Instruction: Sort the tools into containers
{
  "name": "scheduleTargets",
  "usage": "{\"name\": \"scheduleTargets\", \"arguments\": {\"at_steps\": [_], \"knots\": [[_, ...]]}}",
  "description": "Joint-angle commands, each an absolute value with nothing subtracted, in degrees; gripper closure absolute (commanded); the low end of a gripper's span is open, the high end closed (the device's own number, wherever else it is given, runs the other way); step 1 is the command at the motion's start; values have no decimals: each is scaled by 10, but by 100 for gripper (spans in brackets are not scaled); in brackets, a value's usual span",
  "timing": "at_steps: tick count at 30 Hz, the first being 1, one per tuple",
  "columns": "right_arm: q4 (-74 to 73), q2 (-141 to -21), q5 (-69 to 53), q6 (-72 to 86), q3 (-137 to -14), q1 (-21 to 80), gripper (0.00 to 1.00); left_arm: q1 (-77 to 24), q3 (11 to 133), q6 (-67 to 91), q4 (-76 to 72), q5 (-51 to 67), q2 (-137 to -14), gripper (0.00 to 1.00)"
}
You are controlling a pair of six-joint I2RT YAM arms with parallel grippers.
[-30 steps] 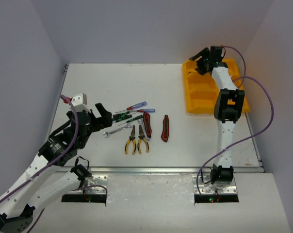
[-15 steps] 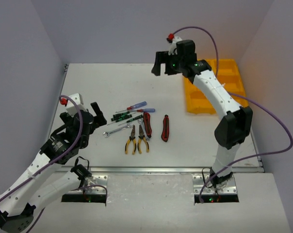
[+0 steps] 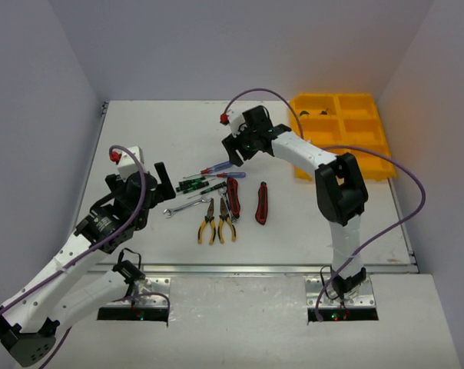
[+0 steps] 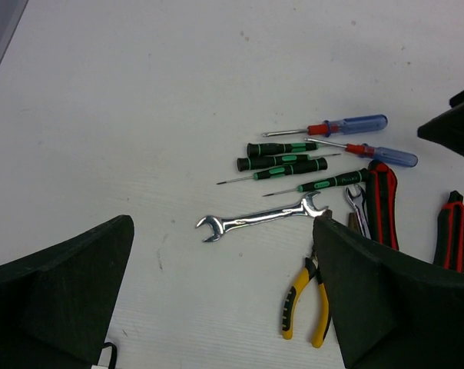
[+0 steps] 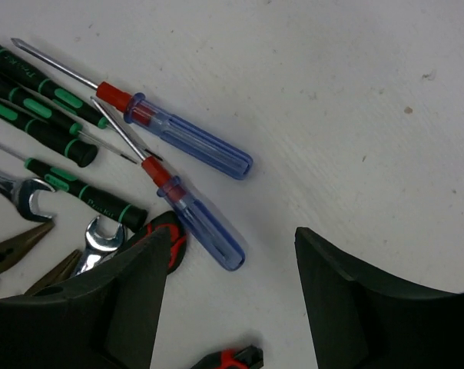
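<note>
My left claw (image 3: pixel 153 184) and right claw (image 5: pixel 230 238) both hang spread wide and empty over tools lying loose on a white bench (image 3: pixel 140 131).

My right claw hovers just above two blue-handled screwdrivers (image 5: pixel 190 142), beside a cluster of green-and-black screwdrivers (image 4: pixel 282 161). Near my left claw lies a long silver wrench (image 4: pixel 259 217), with a smaller wrench (image 4: pixel 357 204), two yellow-handled pliers (image 3: pixel 217 227) and two red-and-black cutters (image 3: pixel 261 202) close by. The yellow tray (image 3: pixel 343 173) sits well apart, at the bench's far right.
</note>
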State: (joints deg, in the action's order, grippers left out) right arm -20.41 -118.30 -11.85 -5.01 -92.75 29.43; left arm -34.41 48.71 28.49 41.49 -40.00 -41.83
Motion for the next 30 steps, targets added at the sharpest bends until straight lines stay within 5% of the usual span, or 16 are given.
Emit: {"name": "scheduleTargets", "arguments": {"at_steps": [1, 10, 30], "knots": [[-143, -1235, -84, -140, -983, 312, 34, -337, 488, 271, 384, -391, -407, 0], [-187, -1357, -83, -201, -1113, 316, 33, -337, 486, 262, 376, -374, -412, 0], [-225, -1375, -160, -232, -1106, 317, 35, -337, 483, 255, 370, -359, -401, 0]]}}
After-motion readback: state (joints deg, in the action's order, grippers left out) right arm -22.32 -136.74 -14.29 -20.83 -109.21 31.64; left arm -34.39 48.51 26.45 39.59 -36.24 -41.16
